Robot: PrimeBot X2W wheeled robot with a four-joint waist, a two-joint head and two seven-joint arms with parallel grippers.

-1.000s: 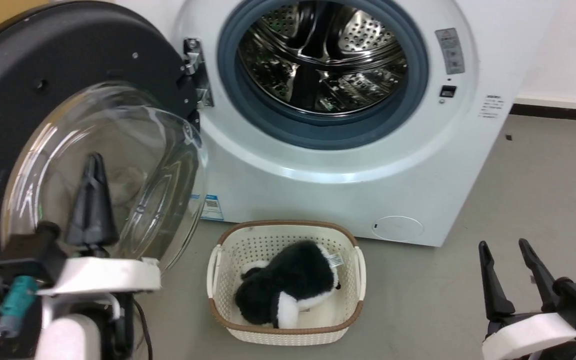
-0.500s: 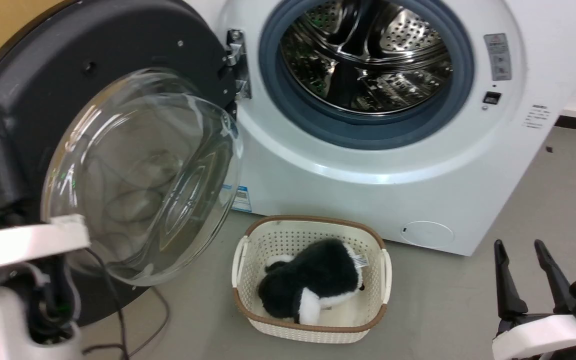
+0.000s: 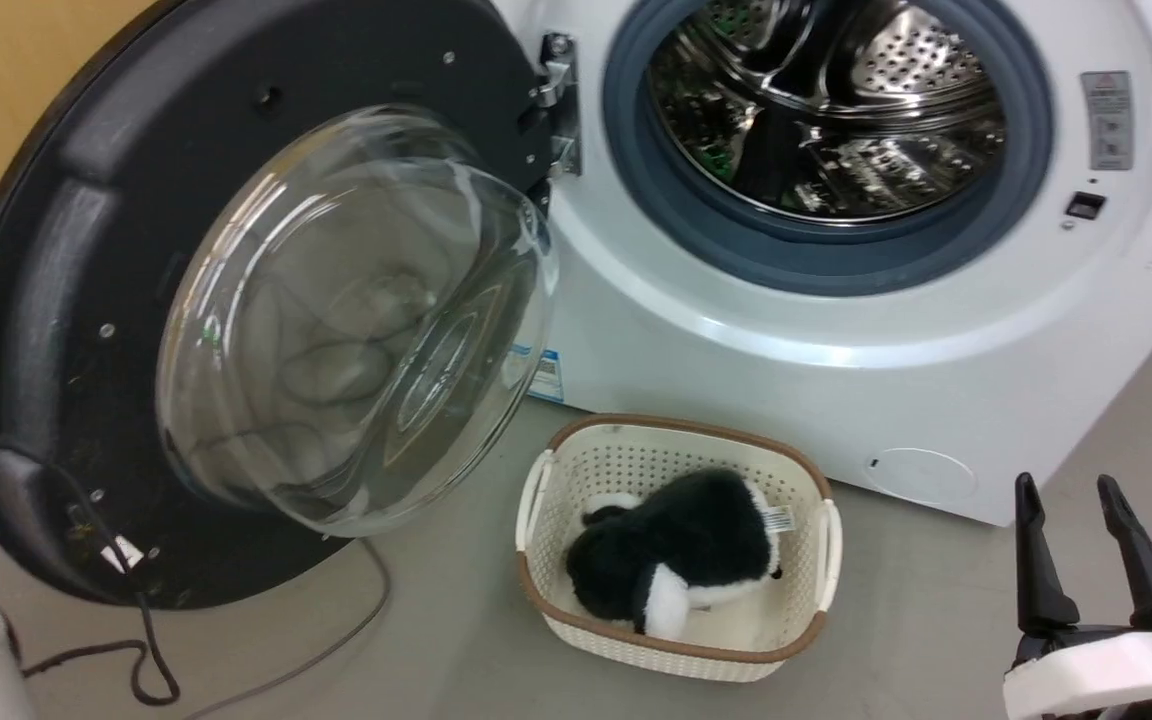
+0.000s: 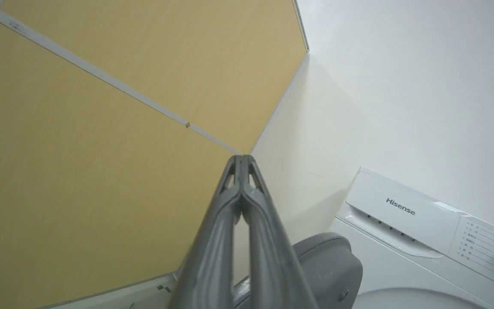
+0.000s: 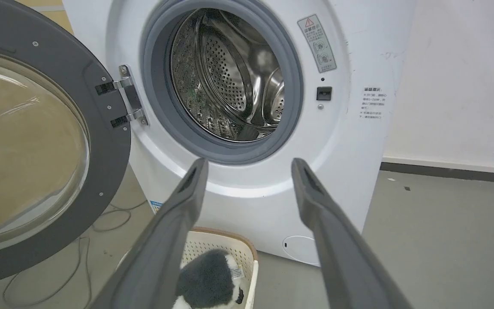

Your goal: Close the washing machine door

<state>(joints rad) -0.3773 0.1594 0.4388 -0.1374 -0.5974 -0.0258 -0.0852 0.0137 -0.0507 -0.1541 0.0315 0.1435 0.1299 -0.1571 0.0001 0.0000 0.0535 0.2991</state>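
The washing machine door had a black plastic rim, smooth with a dull sheen, around a clear, glossy glass bowl. Its hinge was bright metal. The washing machine had a glossy white casing. Its drum was polished, perforated steel inside a matt grey-blue rubber gasket. The cream basket looked like perforated plastic and held a fluffy black-and-white plush toy. The grey floor was smooth and matt.

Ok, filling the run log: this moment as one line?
washing machine door: wide open | left pincer: shut, empty | right pincer: open, empty | basket: on floor before washing machine, plush toy inside
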